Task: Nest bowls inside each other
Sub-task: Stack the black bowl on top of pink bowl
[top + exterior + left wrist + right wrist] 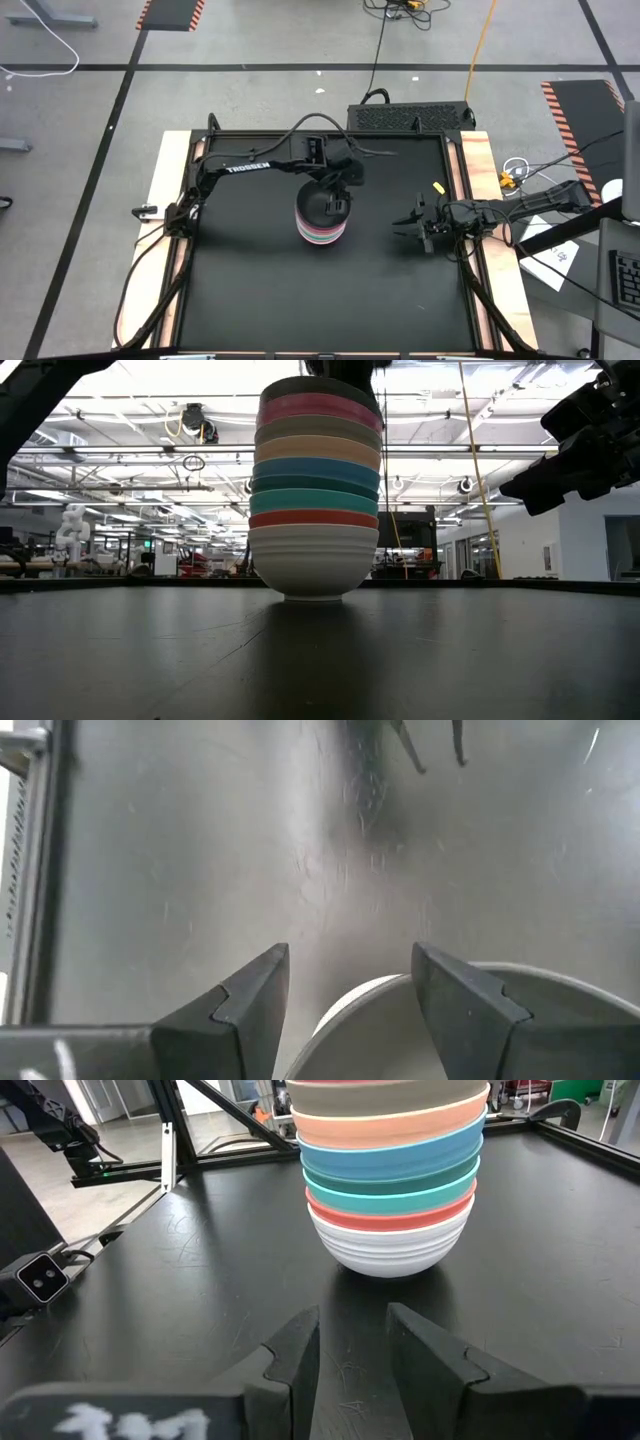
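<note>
Several bowls stand nested in one stack (322,225) (315,490) (390,1180) in the middle of the black table. A white bowl is at the bottom, resting on the table, and a dark bowl (322,205) is on top. My left gripper (338,205) (350,955) hovers over the stack's top on its right side, open and pointing steeply down. One finger is over the table outside the top bowl and the other is at its rim (400,982). My right gripper (412,222) (353,1312) waits to the right of the stack, level, narrowly open and holding nothing. My left gripper stands astride the top bowl's rim (400,982) from above. One finger (460,1010) is right at the rim, the other (250,1010) is clear outside it. Whether the finger touches the rim, I cannot tell.
A black box (410,117) stands at the table's far edge. A small yellow piece (437,187) lies near the right border. Wooden strips (165,200) run along both sides. Bare black table surrounds the stack.
</note>
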You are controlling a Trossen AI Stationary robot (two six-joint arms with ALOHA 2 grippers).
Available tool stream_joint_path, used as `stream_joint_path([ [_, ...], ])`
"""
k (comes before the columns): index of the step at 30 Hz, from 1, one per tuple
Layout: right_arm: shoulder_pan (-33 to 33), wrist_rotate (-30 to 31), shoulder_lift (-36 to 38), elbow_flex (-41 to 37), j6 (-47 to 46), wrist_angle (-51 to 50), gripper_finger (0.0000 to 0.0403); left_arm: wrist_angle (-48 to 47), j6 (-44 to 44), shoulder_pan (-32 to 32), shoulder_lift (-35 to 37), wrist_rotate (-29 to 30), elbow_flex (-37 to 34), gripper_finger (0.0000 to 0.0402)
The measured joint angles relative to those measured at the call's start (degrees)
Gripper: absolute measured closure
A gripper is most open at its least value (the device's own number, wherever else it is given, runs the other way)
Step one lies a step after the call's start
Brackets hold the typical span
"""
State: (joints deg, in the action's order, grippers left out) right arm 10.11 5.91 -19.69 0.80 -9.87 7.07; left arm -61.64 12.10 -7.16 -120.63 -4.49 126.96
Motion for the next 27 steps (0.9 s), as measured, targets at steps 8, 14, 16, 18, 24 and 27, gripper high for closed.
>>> stream_joint_path([
  [8, 0.0, 0.0, 0.0, 0.0, 0.0, 0.0, 0.0291, 1.9, 4.3, -0.3, 0.1, 0.1, 0.5, 0.0186],
  [14, 0.0, 0.0, 0.0, 0.0, -0.1, -0.2, 0.0291, -1.6, 2.5, -0.7, 4.7, 3.6, 3.3, 0.0186],
  [16, 0.0, 0.0, -0.3, 0.0, -0.1, 0.0, 0.0291, -5.6, 0.7, -1.2, 5.8, 4.1, 2.6, 0.0186],
  [18, 0.0, 0.0, -0.4, 0.0, 0.0, -0.2, 0.0291, -7.4, -0.4, -1.4, 6.6, 4.2, 0.6, 0.0186],
  [24, 0.0, 0.0, -0.8, 0.0, -0.1, 0.4, 0.0291, -6.1, -1.6, -0.9, 8.7, 4.3, -8.0, 0.0186],
  [27, 0.0, 0.0, -1.0, 0.0, -0.2, 0.4, 0.0291, -2.8, -2.2, -1.0, 10.1, 5.0, -11.2, 0.0186],
])
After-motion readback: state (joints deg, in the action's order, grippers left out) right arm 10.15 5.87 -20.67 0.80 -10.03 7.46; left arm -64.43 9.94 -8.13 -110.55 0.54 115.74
